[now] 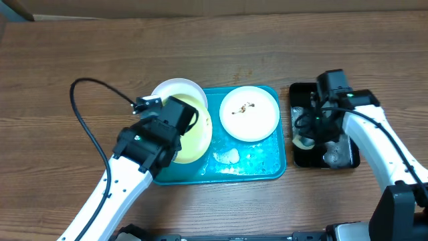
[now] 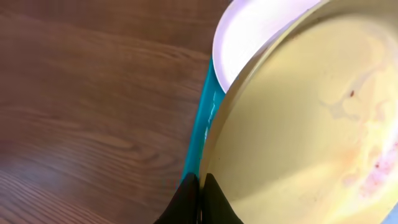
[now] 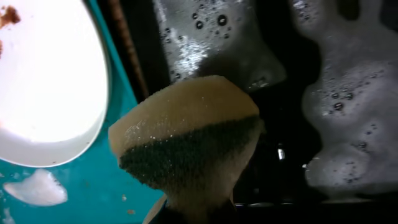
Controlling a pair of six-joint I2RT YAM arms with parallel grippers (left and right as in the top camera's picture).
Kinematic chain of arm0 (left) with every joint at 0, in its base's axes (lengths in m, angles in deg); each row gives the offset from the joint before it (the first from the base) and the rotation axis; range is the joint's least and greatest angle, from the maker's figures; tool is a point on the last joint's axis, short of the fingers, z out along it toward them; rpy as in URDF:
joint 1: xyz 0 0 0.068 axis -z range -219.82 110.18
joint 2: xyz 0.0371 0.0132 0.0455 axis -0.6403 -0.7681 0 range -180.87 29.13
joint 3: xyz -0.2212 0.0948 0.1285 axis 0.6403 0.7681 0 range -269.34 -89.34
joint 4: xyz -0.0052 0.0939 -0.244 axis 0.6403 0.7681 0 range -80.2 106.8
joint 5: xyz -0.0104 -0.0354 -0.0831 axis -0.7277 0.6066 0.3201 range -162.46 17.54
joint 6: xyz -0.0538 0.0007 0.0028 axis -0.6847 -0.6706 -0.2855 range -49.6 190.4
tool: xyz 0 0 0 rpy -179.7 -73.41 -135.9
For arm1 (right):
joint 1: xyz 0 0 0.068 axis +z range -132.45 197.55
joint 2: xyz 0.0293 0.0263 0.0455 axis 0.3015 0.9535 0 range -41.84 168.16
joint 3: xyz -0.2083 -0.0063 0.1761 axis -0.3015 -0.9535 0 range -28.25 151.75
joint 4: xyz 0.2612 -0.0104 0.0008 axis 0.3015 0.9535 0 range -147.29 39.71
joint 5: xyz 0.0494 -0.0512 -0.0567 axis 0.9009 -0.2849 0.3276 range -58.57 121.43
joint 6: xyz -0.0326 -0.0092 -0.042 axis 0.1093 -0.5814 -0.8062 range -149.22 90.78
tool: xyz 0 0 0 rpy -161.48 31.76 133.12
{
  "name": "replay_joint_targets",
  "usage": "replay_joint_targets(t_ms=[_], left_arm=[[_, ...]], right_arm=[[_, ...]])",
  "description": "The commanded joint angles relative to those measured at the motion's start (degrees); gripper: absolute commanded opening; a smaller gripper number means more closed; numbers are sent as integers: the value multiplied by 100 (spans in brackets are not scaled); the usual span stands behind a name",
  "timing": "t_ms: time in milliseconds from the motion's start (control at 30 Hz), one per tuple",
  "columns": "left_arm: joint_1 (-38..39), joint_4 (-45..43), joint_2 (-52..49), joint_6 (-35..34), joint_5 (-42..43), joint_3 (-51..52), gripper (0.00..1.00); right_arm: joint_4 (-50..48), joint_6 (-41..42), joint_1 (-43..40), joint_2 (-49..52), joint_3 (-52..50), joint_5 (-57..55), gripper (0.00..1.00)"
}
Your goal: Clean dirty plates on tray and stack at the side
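Note:
My left gripper (image 1: 175, 128) is shut on the rim of the pale yellow-green plate (image 1: 195, 134) and holds it tilted over the left end of the turquoise tray (image 1: 257, 167). In the left wrist view the fingers (image 2: 200, 190) pinch that plate (image 2: 298, 124), which has faint smears. A white plate (image 1: 175, 90) lies behind it, also in the left wrist view (image 2: 255, 31). A second white plate (image 1: 249, 112) with brown smears lies on the tray's right half. My right gripper (image 1: 309, 134) is shut on a yellow and green sponge (image 3: 186, 137) over the black tray (image 1: 301, 157).
The black tray (image 3: 292, 124) holds soapy foam (image 3: 339, 93) and stands right of the turquoise tray (image 3: 93, 186). A foam blob (image 1: 229, 156) lies on the turquoise tray floor. A black cable (image 1: 87, 127) loops over the wooden table at the left.

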Motion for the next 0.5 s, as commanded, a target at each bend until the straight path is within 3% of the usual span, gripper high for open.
replay_joint_targets(t_ms=[0,233,467], left_arm=[[348,-28,55,302,-1169,-131,4],[1244,-94,-136,446,-2437,-129,4],[1958,-564,-815,1386,-3038,-129,4]], right_arm=[[-7,-396,-203,-122,101,90,4],[-11,-393,-280,-122,92,94,4],[-9,-393,-280,-122,90,94,4]])
